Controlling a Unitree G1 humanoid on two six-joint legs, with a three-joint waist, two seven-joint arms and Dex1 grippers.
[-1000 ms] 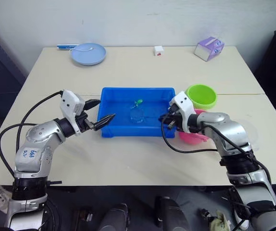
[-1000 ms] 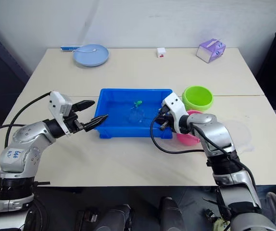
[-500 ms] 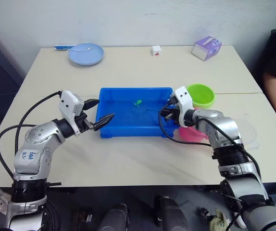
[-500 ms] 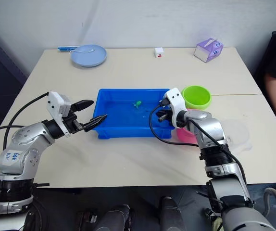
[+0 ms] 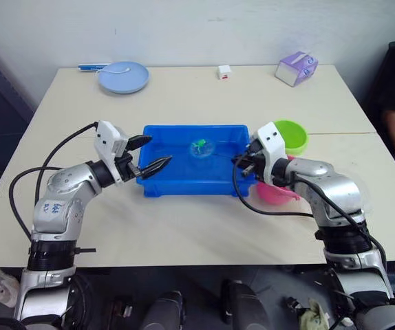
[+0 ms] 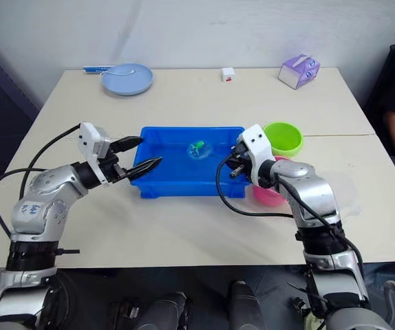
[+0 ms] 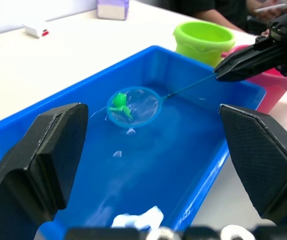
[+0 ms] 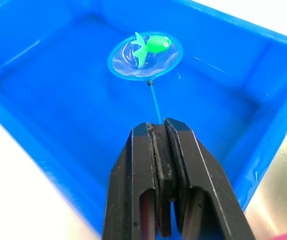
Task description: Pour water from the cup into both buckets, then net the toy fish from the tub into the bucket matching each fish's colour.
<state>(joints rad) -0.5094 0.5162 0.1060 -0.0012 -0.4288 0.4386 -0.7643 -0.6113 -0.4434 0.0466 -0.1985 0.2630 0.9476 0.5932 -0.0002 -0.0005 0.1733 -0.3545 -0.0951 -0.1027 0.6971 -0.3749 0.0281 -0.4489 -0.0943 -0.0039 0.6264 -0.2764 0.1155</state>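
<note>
1. The right gripper [image 8: 162, 131] has its two black fingers pinched tight on the thin handle of the net [image 8: 144, 56], right at the tail end, with no gap showing between them.
2. Out over the blue tub [image 5: 157, 186], the net's round blue hoop sits low at the water, and a green toy fish [image 8: 152, 46] lies on the mesh near the hoop's far edge.
3. That handle looks slender and whippy — held at its very end, the hoop will likely sway and dip on any quick move, so a slow, level lift seems the safe call.
4. The fish looks tiny, light and slick with water; tilt the hoop and it may well slide off, since the mesh appears shallow.
5. Its colour match, the lime green bucket [image 5: 291, 136], stands just beyond the tub's right end, with the pink bucket [image 5: 279, 193] beside it, tucked partly under the right arm — a short carry, by my reckoning.
6. The left gripper [image 5: 148, 153] hovers at the tub's left end, fingers spread wide and holding nothing.
7. A small white patch shows near the tub's near wall; it is a reflection on the water.
</note>
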